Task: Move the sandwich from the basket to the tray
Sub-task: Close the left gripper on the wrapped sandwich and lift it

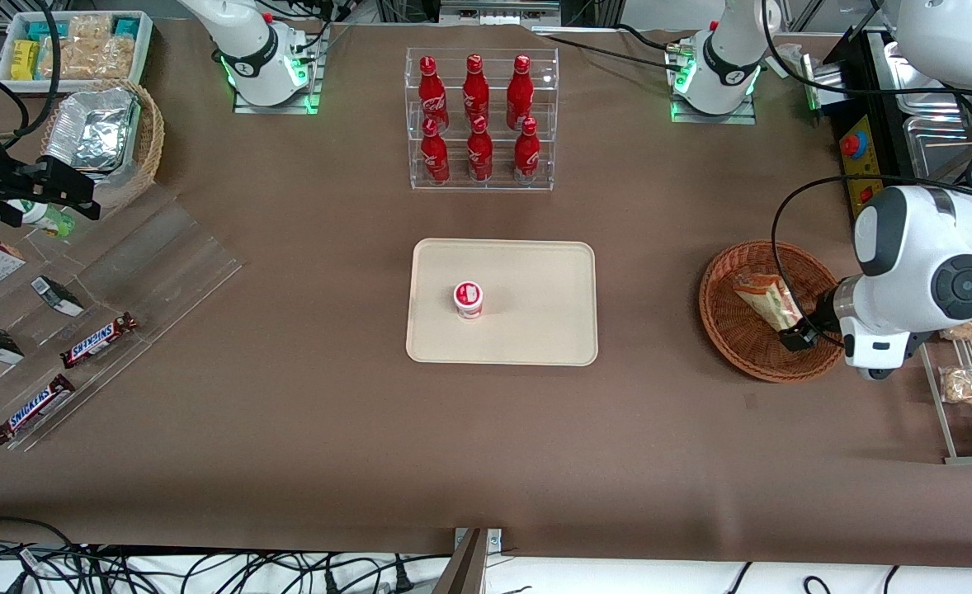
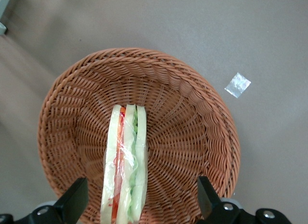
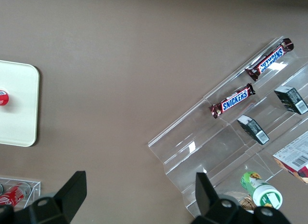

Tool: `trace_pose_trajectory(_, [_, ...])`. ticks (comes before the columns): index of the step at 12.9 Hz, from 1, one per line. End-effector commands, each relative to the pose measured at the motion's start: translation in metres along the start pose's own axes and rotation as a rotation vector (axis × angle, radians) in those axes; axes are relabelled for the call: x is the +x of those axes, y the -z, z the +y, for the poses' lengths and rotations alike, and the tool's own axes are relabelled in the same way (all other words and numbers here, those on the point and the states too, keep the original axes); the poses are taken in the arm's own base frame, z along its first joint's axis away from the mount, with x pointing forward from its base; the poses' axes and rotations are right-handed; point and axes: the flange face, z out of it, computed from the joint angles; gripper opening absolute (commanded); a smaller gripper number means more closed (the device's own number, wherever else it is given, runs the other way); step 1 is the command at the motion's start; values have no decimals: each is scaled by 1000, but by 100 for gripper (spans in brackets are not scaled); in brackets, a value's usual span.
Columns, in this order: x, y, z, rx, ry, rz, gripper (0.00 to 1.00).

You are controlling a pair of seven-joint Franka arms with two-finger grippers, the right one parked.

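While the left arm reached low over the basket (image 1: 762, 322), its claw (image 2: 139, 204) hung just above the end of the sandwich (image 2: 126, 161) nearer to the front camera, with the two fingers (image 2: 72, 200) spread wide, one on each side of the wedge and not touching it. The sandwich lay inside the basket, resting on its edge so that the white bread, the red-orange layer and the green layer showed as stripes under the clear wrap. In the front view, the sandwich (image 1: 768, 299) lay slanted across the basket floor, and the black claw (image 1: 798, 337) stood at its nearer end, close to the basket rim.

The round reddish-brown wicker basket stood on the brown desk (image 1: 288, 412) toward the working arm's end. A small shiny scrap (image 2: 237, 84) lay on the desk just beside the basket.

The cream tray (image 1: 535, 272) lay in the middle of the desk, well apart from the basket, and it carried a small red-and-white cup (image 1: 469, 299). Farther from the front camera than the tray, a clear rack (image 1: 482, 120) held six red cola bottles. Toward the parked arm's end, two Snickers bars (image 1: 98, 340) lay on a clear stepped display.
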Motion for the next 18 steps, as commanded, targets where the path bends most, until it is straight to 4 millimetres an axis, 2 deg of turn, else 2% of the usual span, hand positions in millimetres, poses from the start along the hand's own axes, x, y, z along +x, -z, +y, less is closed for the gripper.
trace_pose_trajectory(1, [-19, -10, -22, -13, 33, 30, 100])
trace_pose_trajectory(4, [-33, -26, -29, -23, 27, 37, 100])
trace_pose_trajectory(9, [-54, -68, -38, -32, 15, 71, 100])
trace_pose_trajectory(13, [-61, -76, -33, -3, 30, 104, 100])
trace_pose_trajectory(14, [-62, -76, -33, -3, 39, 103, 86])
trace_pose_trajectory(16, [-62, -73, -31, -4, 38, 106, 51])
trace_pose_trajectory(17, [-61, -71, -31, -4, 37, 106, 41])
trace_pose_trajectory(18, [-62, -71, -30, -3, 28, 108, 40])
